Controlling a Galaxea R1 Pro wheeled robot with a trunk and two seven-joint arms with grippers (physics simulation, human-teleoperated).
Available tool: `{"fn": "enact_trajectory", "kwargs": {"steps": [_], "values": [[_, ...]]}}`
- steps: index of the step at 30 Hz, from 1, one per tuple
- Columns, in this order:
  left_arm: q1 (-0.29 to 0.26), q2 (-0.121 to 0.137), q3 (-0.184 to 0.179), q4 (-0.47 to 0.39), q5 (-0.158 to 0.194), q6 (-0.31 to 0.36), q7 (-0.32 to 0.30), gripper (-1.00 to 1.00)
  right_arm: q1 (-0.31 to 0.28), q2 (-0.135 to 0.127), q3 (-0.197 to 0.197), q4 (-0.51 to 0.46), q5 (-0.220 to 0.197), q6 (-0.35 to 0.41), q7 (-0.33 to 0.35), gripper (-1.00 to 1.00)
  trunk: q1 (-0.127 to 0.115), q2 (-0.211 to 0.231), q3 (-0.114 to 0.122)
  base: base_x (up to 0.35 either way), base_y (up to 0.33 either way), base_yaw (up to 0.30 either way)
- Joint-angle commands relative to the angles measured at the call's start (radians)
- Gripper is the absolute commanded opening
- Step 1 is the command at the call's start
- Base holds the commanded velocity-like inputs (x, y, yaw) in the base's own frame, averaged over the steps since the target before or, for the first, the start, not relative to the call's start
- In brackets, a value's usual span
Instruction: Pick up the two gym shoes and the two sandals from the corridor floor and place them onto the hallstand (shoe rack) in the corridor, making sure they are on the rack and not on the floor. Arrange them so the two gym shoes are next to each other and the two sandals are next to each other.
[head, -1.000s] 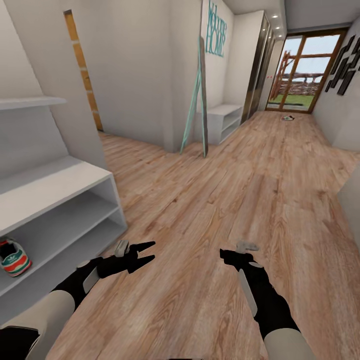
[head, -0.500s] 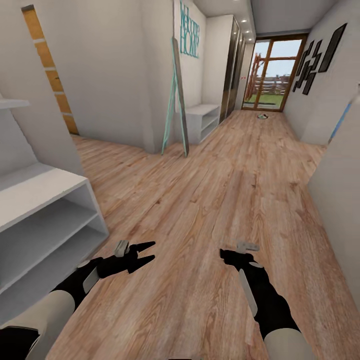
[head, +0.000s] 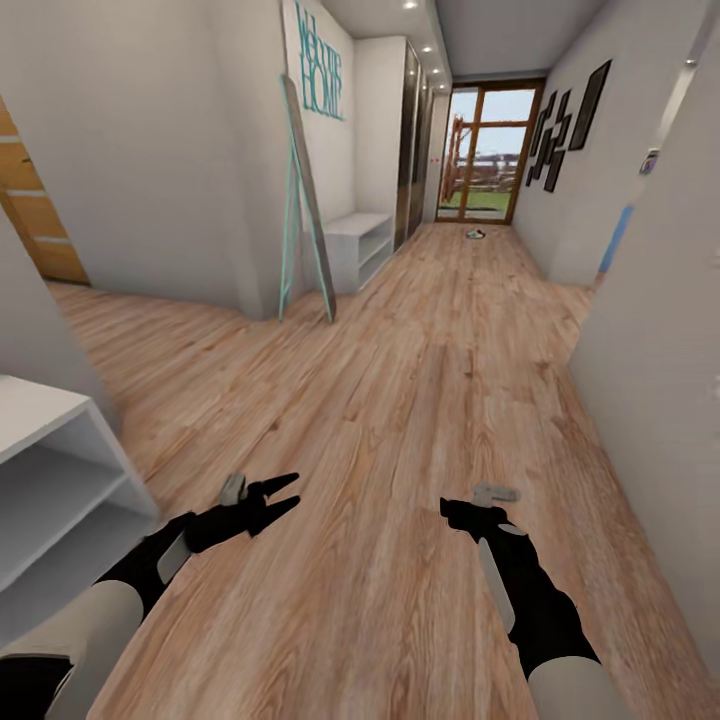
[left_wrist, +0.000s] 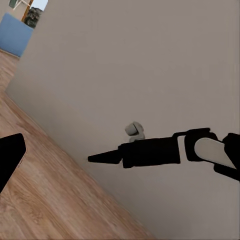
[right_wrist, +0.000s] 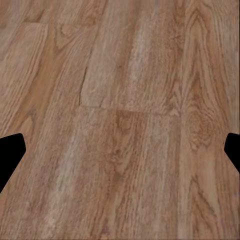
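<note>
Shoe lies far off on the corridor floor, just before the glass door. We hold both arms low over the planks, left gripper and right gripper jaws spread, empty.

I see warm brown wood-grain floor, pale grey-white rack at nine o'clock, black grippers, teal lettering at eleven, black-framed pictures at one.
</note>
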Motion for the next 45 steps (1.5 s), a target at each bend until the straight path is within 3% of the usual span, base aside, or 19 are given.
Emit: {"fn": "enact_trajectory", "kwargs": {"steps": [1, 9, 20, 29, 32, 34, 38, 45], "values": [[0.0, 0.003, -0.006, 0.0, 0.009, -0.01, 0.007, 1.0, -0.001, 0.001, -0.001, -0.001, -0.001, 0.005, -0.002, 1.0, 0.0, 0.0, 0.0, 0.346, 0.0, -0.267], [0.0, 0.006, -0.004, 0.0, 0.009, -0.011, 0.086, 1.0, -0.001, 0.001, -0.001, -0.001, 0.0, 0.004, -0.002, 1.0, 0.0, 0.0, 0.005, 0.347, 0.0, -0.267], [0.0, 0.006, -0.004, 0.0, 0.009, -0.011, 0.107, 1.0, -0.001, 0.001, 0.0, 0.0, 0.0, 0.005, -0.003, 1.0, 0.0, 0.0, 0.011, 0.347, 0.0, -0.196], [0.0, 0.005, -0.004, 0.0, 0.008, -0.011, 0.216, 1.0, -0.001, 0.001, 0.002, 0.0, 0.003, 0.006, -0.004, 1.0, 0.0, 0.0, 0.013, 0.348, 0.0, -0.025], [0.0, 0.003, -0.004, -0.001, 0.008, -0.011, 0.285, 1.0, -0.001, 0.001, 0.002, 0.0, 0.003, 0.006, -0.004, 1.0, 0.0, 0.0, 0.016, 0.348, 0.0, -0.139], [0.0, -0.001, -0.006, -0.005, 0.008, -0.011, 0.369, 1.0, -0.001, 0.001, 0.002, -0.001, 0.003, 0.006, -0.004, 1.0, 0.0, 0.0, 0.019, 0.348, 0.0, -0.162], [-0.001, -0.041, -0.006, -0.045, 0.006, -0.011, 0.504, 1.0, -0.001, 0.001, 0.002, -0.001, 0.002, 0.006, -0.004, 1.0, 0.0, 0.0, 0.024, 0.348, 0.0, -0.167], [-0.002, -0.05, -0.005, -0.12, 0.007, -0.012, 0.673, 1.0, -0.001, 0.001, 0.002, -0.001, 0.003, 0.006, -0.005, 1.0, 0.0, 0.0, 0.029, 0.348, 0.0, -0.09]]}}
